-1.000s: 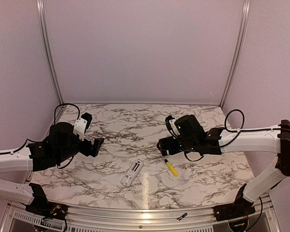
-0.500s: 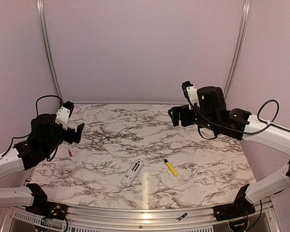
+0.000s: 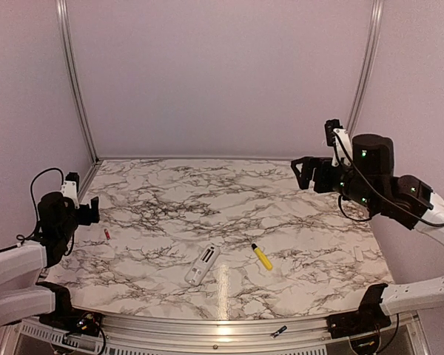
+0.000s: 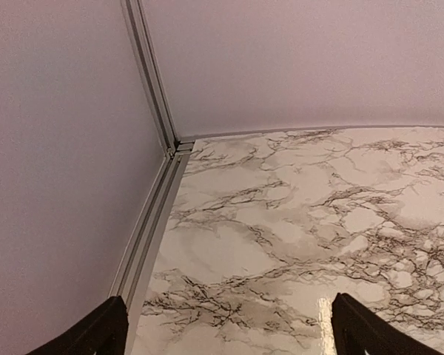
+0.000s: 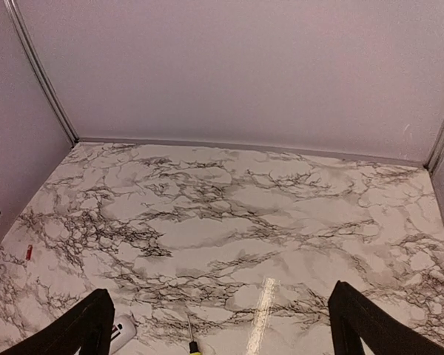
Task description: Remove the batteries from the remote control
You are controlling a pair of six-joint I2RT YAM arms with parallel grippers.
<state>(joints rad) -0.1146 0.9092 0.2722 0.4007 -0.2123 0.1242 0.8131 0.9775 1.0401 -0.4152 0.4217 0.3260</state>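
Note:
The white remote control [image 3: 202, 265] lies back up near the table's front middle, its battery recess showing as dark slots. Its end shows at the bottom of the right wrist view [image 5: 122, 331]. One small red battery [image 3: 106, 234] lies loose on the table at the left, also seen in the right wrist view [image 5: 29, 252]. No other battery shows. My left gripper [image 3: 91, 211] is open and empty at the far left edge, above the table [image 4: 229, 336]. My right gripper [image 3: 303, 171] is open and empty, raised at the back right [image 5: 226, 333].
A yellow-handled screwdriver [image 3: 262, 257] lies right of the remote, its tip in the right wrist view [image 5: 190, 336]. A small white piece [image 3: 359, 254] lies near the right edge. Metal frame posts [image 3: 74, 81] and walls ring the marble table [image 3: 207, 200].
Both arms have drawn back from the table's middle: the left to the far left edge, the right up to the back right. The remote and screwdriver have not moved.

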